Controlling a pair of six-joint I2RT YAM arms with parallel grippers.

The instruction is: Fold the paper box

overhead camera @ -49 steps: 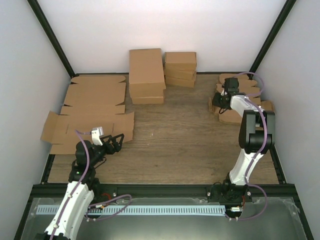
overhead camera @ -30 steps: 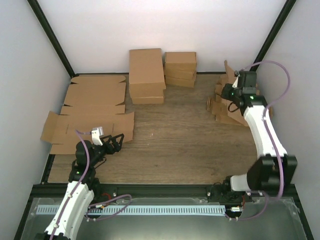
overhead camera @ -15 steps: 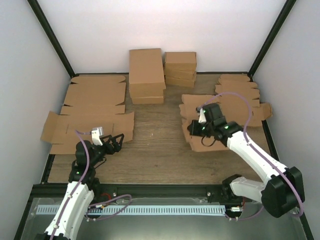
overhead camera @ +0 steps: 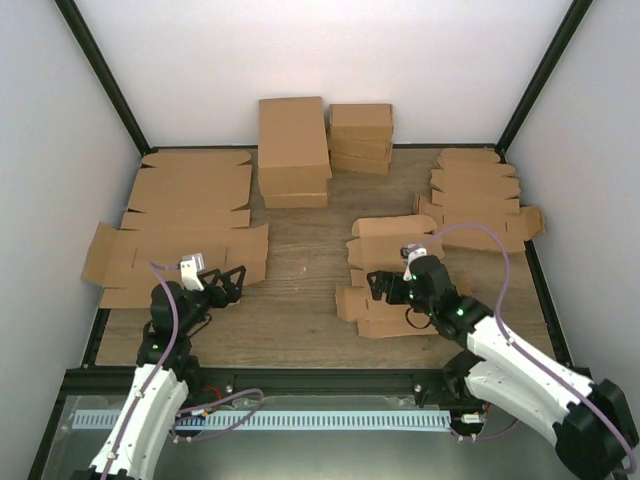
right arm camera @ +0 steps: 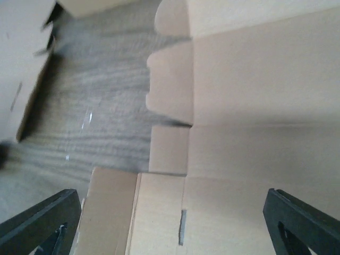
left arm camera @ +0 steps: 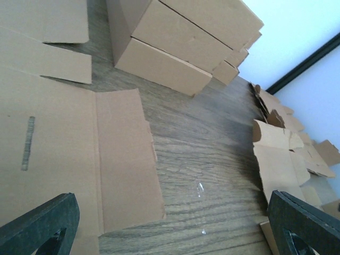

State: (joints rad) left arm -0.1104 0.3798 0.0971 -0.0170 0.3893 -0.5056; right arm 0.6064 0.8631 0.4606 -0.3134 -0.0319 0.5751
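At table centre-right, the small flat brown die-cut cardboard paper box (overhead camera: 390, 240) has been brought over from the right-hand stack (overhead camera: 478, 195) and released. The right gripper (overhead camera: 385, 285) is now spread wide above it. The left gripper (overhead camera: 228, 282) is held open, apart. Folding is judged not yet begun.

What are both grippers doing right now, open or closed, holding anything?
Left gripper: open, empty.
Right gripper: open, over the flat paper box, gripping nothing.

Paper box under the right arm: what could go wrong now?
The paper box lies flat and unheld, the right gripper open above it, so pushing a flap might slide it instead of folding it. The left gripper sits far off by the large flat sheets, so nothing seems to pin it.
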